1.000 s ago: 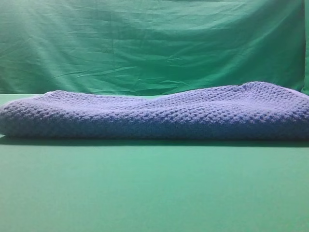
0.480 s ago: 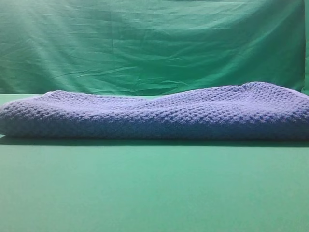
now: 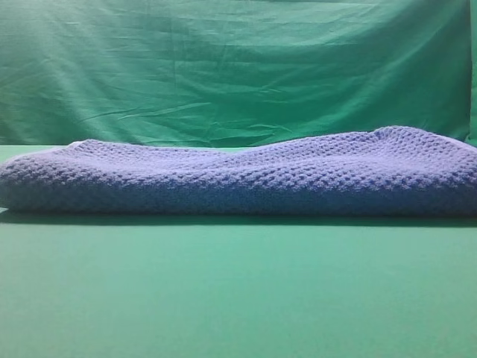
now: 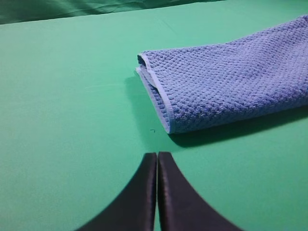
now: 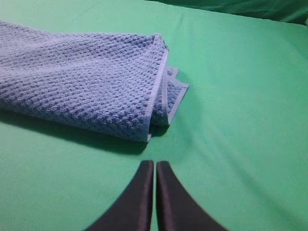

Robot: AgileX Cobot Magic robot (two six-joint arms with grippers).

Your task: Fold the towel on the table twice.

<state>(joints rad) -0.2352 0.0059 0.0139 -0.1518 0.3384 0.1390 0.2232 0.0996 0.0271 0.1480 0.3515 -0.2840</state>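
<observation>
The table (image 3: 238, 291), covered in smooth plain green fabric, is filling the lower part of the exterior high view and running past both side edges of it. Behind its far edge a wrinkled green backdrop (image 3: 223, 67) is hanging across the whole width.

The towel (image 3: 238, 175) is lying on the tabletop as a long, low folded bundle, stretching from near the left edge of the exterior high view out past the right edge and sitting toward the table's far edge. Its blue-grey waffle weave is showing along the front, and its right part is rising a little higher than its left. A dark shadow is running along the tabletop just under its near side.

In the left wrist view the towel's left end (image 4: 226, 77) is showing stacked layers, with the thin pale hem (image 4: 161, 98) running down the short end. In the right wrist view the other end (image 5: 82, 82) is showing the same layering, with one lower corner (image 5: 175, 96) sticking out past the upper layer onto the green fabric.

The left gripper (image 4: 157, 159) is hovering over bare tabletop near the towel's left end, apart from it, its two dark fingers pressed together and holding nothing. The right gripper (image 5: 155, 166) is doing likewise near the right end, fingers pressed together, clear of the cloth.
</observation>
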